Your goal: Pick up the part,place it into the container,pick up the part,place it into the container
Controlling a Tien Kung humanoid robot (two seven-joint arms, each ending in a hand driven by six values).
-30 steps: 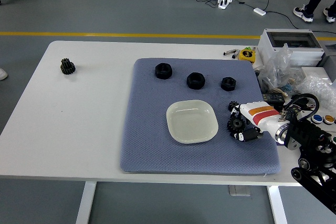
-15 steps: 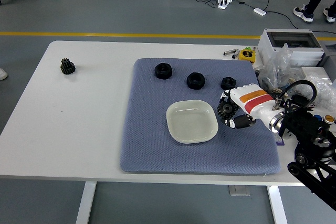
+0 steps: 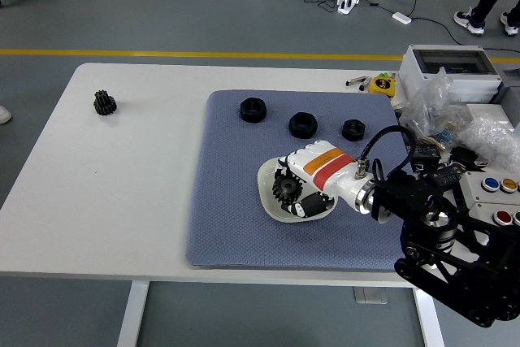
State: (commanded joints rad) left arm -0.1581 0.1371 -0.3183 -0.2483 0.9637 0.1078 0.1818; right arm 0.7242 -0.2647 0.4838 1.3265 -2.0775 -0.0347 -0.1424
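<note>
The right hand (image 3: 302, 184), white with an orange and red band across its back, hangs over the shallow cream dish (image 3: 268, 187) on the blue-grey mat (image 3: 236, 217). Its fingers are curled around a black gear (image 3: 286, 188), which sits within the dish's outline (whether it touches the bottom cannot be told). The hand covers most of the dish, so only the left rim and a strip of the near edge show, and nothing else can be made out inside.

Beyond the dish, three black nut-like parts lie in a row on the mat: one (image 3: 253, 109) at the left, one (image 3: 302, 124) in the middle, one (image 3: 353, 129) at the right, all apart from each other. A second black gear (image 3: 104, 102) stands well off on the bare white table (image 3: 122, 184), near its far left corner. At the table's right end, a grey open box (image 3: 452, 64) sits behind crumpled clear bags (image 3: 439, 111).
</note>
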